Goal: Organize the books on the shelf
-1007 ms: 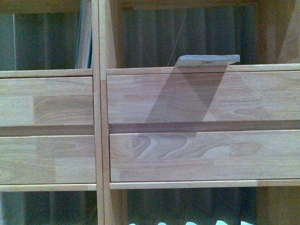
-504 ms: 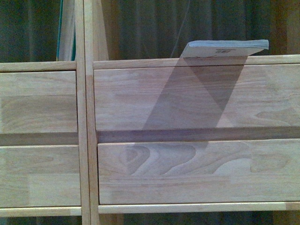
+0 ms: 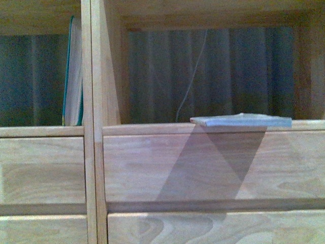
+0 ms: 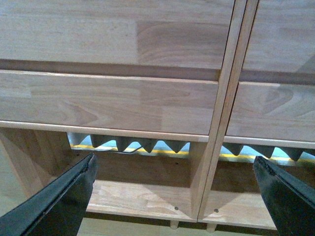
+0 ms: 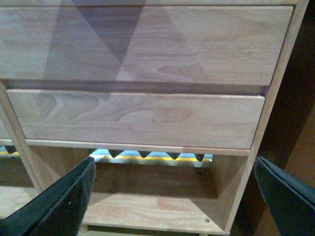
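Books sit lower in view than before: white paperback (image 3: 241,121) flat on shelf (image 3: 152,129), teal book (image 3: 73,76) upright. Left end effector (image 4: 174,161) and right end effector (image 5: 174,162) wide, empty.

The shelf (image 3: 177,168) is pale wood with visible grain and a smooth, faintly satin finish. The teal book (image 3: 74,76) shows whitish paper pages, and the thin book (image 3: 241,121) has a matt paper cover. The left end effector (image 4: 174,161) and right end effector (image 5: 174,162) have black, dull-sheened fingers (image 4: 59,196) that look like plastic.
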Robot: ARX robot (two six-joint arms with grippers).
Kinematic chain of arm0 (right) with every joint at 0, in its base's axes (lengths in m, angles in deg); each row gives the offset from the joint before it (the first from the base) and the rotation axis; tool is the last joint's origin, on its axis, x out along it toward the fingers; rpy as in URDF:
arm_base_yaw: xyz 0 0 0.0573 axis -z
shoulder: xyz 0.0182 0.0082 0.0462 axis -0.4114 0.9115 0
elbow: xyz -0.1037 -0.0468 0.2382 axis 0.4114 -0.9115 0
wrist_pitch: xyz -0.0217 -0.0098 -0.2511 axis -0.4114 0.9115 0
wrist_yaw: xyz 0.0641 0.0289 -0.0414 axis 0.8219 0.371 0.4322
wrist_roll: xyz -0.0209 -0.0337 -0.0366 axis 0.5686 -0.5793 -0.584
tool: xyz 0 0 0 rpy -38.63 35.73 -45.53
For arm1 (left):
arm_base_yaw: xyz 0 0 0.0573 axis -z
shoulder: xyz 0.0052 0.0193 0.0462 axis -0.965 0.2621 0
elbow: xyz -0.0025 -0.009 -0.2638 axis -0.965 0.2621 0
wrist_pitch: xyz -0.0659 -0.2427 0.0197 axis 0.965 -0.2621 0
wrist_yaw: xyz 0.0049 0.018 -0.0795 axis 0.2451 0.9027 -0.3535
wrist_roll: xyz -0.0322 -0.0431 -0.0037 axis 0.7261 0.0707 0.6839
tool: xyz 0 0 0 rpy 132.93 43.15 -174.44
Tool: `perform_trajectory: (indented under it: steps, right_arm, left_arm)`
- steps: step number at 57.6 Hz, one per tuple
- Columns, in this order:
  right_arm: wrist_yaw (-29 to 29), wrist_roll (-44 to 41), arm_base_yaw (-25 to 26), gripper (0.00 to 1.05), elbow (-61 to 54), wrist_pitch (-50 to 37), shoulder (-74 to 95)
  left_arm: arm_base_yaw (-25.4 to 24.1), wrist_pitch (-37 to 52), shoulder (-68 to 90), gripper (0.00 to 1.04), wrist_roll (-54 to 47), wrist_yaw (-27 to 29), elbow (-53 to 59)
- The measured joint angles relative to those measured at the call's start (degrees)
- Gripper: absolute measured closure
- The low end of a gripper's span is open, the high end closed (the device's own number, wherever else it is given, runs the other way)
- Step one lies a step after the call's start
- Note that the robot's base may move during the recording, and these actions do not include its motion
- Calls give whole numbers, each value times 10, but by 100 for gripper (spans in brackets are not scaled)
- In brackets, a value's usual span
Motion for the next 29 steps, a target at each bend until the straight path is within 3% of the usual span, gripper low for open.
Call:
perform_trajectory:
  steps: [9,15,19,25,29]
  right_arm:
    - [0,0,0,7,0,0,0]
    - [204,71,60,7,34,36,67]
    - [265,132,56,7,69,2,130]
    - [239,208,10,7,147,-78,229]
    - [198,262,-47,7,209,-142,320]
  left_arm:
    - [0,0,0,7,0,0,0]
    - [0,0,0,7,0,0,0]
    - [0,0,0,7,0,0,0]
    - [0,0,0,7,0,0,0]
    - [0,0,0,7,0,0,0]
